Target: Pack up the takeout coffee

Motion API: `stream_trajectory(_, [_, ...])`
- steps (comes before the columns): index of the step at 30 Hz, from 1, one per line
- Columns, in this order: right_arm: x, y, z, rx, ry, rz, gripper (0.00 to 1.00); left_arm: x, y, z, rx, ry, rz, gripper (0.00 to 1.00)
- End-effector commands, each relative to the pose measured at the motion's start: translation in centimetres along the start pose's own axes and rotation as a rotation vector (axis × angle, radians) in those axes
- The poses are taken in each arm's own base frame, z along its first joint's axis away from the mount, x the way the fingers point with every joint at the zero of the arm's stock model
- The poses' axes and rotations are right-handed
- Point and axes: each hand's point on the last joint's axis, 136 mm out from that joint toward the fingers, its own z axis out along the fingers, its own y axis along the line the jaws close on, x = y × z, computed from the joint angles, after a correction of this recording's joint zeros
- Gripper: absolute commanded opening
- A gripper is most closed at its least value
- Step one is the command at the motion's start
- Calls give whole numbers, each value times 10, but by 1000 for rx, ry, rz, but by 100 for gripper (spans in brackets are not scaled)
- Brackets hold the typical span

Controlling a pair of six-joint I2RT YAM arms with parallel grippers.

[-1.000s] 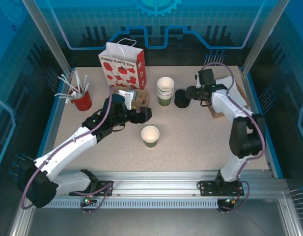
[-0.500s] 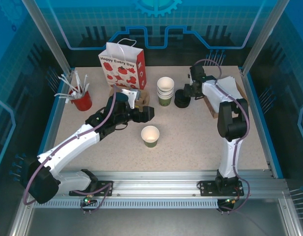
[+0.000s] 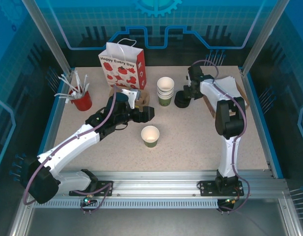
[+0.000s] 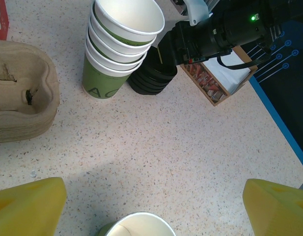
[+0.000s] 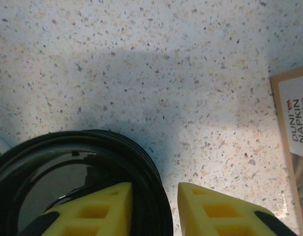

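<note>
So far: nothing looks packed; the takeout coffee (image 3: 150,136) stands lidless, mid-tabletop (image 3: 190,142).
Right hand (image 5: 155,206): straddles the rim of the lid stack (image 5: 53,172), far right of centre; whether it pinches, cannot tell.
Left hand (image 3: 145,114): spread wide, just beyond the coffee.
Remaining: likely lidding, then packing.

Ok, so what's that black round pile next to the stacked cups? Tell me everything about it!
It's a stack of black lids, shiny plastic by the look, round with ridged rims, piled flat on the speckled table. It sits close beside the stack of paper cups, with the napkin box on its other side. The right pincer straddles its top rim: one yellow finger inside, one outside.
</note>
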Motion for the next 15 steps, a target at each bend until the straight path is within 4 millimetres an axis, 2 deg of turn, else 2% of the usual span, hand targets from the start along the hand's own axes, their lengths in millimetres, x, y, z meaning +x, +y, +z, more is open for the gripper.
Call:
stream_trajectory(1, [1, 8, -2, -9, 15, -26, 28, 0, 1, -3, -10, -4, 13, 95])
stream_trajectory(5, [1, 7, -3, -7, 17, -32, 24, 2, 2, -2, -14, -4, 14, 95])
stream_trajectory(15, [8, 6, -5, -1, 38, -38, 25, 4, 4, -2, -21, 2, 13, 95])
